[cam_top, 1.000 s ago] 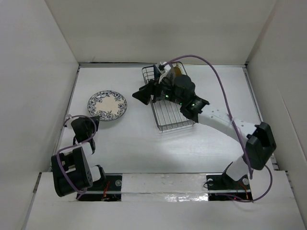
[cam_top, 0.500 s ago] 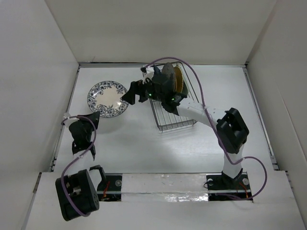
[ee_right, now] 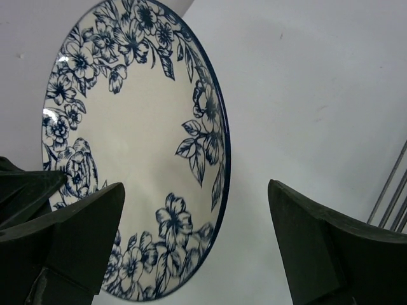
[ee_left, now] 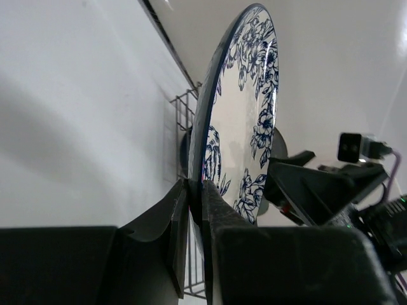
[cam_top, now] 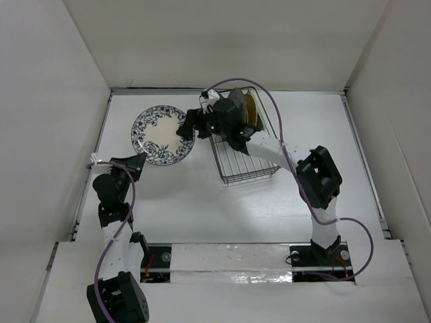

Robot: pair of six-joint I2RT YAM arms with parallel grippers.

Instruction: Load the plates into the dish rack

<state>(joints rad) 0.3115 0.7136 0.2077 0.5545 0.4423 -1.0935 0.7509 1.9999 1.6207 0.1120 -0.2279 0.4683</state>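
Note:
The blue-floral white plate (cam_top: 160,133) is lifted and held face up left of the dish rack (cam_top: 244,158). My left gripper (cam_top: 139,161) is shut on its near-left rim; in the left wrist view the fingers (ee_left: 184,216) pinch the rim of the plate (ee_left: 245,114). My right gripper (cam_top: 188,125) is open at the plate's right edge; in the right wrist view the plate (ee_right: 133,146) has its lower right rim between the spread fingers (ee_right: 76,235), untouched. A mustard-yellow plate (cam_top: 251,111) and a grey one (cam_top: 237,109) stand in the rack's far end.
White walls enclose the table on three sides. The rack's wires show at the right edge of the right wrist view (ee_right: 394,190) and behind the plate in the left wrist view (ee_left: 181,108). The right arm reaches across over the rack.
My left gripper has raised the floral plate off the table and carried it right, toward the rack. My right gripper has come down to the plate's right edge.

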